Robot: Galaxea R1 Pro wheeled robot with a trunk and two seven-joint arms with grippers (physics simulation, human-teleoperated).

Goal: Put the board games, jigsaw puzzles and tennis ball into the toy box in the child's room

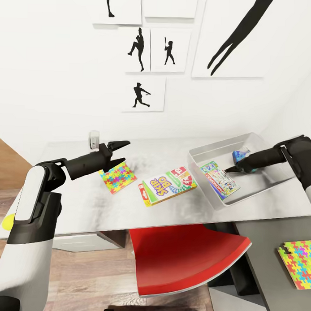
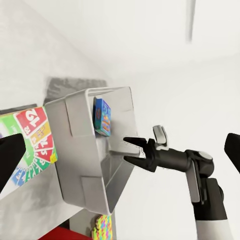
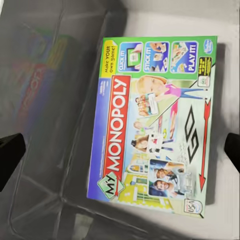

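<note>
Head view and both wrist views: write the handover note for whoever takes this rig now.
Left gripper: open, empty, hovering above the bright multicoloured jigsaw panel on the white table.
Right gripper: open, empty, inside the light-grey toy box, above the My Monopoly box.
Done: My Monopoly and a small blue box are in the toy box.
Left: the yellow Skip-Bo box on the table, that jigsaw, a second jigsaw panel on the grey surface to the right. A yellow-green object, likely the tennis ball, at the table's left edge.
</note>
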